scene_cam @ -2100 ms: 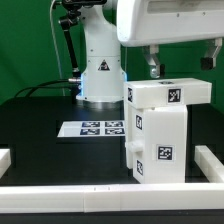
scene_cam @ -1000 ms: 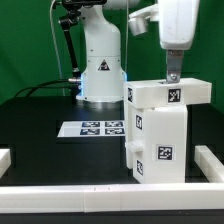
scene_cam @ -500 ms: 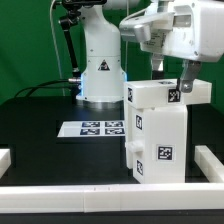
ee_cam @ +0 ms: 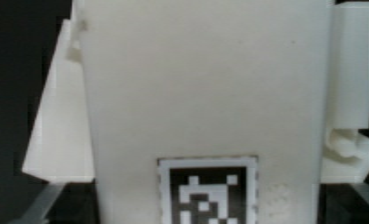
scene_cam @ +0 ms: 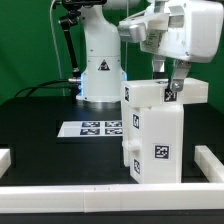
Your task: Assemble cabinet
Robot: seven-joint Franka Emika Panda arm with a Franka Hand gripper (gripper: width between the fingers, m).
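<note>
The cabinet (scene_cam: 153, 132) stands upright on the black surface (scene_cam: 60, 155), toward the exterior view's right and near the front white rail (scene_cam: 110, 198). It is a tall white box with black-and-white square tags on its faces, and a flat white panel lies across its top, jutting out toward the exterior view's right.

The pincer (scene_cam: 170, 88) hangs from the tilted white wrist above and comes down onto that top panel at its middle. One silver-grey finger (scene_cam: 174, 85) shows at the panel's upper face, touching it. The pincer has closed on the panel.

In the wrist view the cabinet (ee_cam: 195, 100) fills nearly the whole picture as a blurred white face with one tag on it, very close to the camera.

Far behind, on the exterior view's left, the marker board (scene_cam: 95, 128) lies flat before the white robot base (scene_cam: 101, 70).
</note>
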